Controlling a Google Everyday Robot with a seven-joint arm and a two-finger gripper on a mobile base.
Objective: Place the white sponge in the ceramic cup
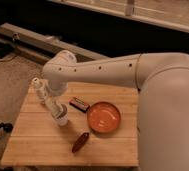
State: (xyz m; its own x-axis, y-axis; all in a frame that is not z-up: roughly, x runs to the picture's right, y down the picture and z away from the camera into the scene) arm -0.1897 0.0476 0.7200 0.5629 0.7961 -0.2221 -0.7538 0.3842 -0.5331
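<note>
White sponge not separable from the hand [55, 111], which sits right at the ceramic cup [62, 120] on the desk [33, 145]; it lies nowhere on the bare wood around the cup, so likely in the hand or already in the cup. Can't tell whether the hand is clenched or released. Judging this as the drop step: next move needs the sponge centred over the cup mouth, then a straight lift, clear of the ribbed bottle [38, 88] behind-left of the cup.
</note>
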